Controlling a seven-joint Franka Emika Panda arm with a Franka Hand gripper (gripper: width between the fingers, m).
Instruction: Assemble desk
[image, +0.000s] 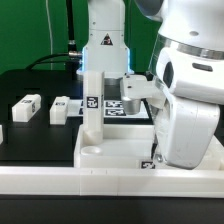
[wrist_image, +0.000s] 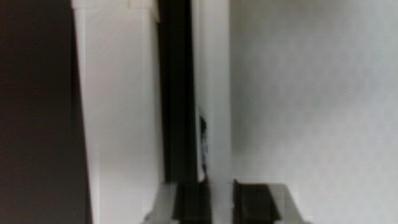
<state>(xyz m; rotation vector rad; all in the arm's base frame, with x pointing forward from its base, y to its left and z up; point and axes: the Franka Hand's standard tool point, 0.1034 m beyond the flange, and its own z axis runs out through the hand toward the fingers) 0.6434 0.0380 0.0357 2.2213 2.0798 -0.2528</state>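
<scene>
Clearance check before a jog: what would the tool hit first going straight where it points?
Probably the white desk top: the wrist view shows its rim between the tool's fingers, beside another white face. Depth unclear; the exterior view hides the tool.

Robotics laboratory bench. 1 white robot arm (image: 185, 90) reaches over a black table (image: 30, 85) set before a green backdrop (image: 25, 25). Black cables (image: 70, 35) hang behind. The marker board (image: 120, 106) and loose desk legs (image: 25, 107) carry printed black-and-white tags.
</scene>
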